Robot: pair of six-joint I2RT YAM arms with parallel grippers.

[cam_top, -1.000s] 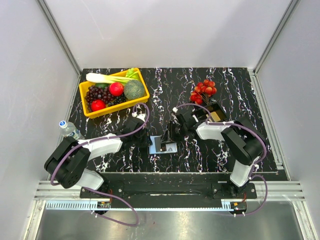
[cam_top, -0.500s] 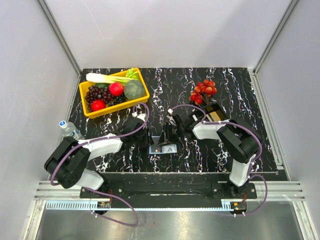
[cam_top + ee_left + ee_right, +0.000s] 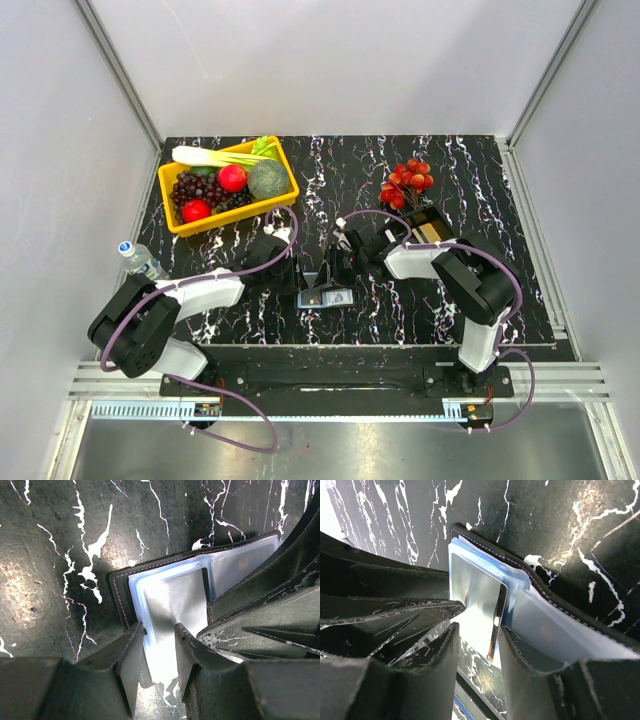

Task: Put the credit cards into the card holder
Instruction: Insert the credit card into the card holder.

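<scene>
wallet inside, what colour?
The wallet is pale blue inside; clearest in the right wrist view.

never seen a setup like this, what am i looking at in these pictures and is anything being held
Two robot arms are bolted to a black marbled table. The wide picture looks down from above; the other two come from cameras on each wrist. On the table: a yellow basket of produce, red fruit, and an open card holder. The left end effector and right end effector both sit over it, fingers either side of a shiny card on its pale inner sleeve. Whether they pinch it, I cannot tell.
</scene>
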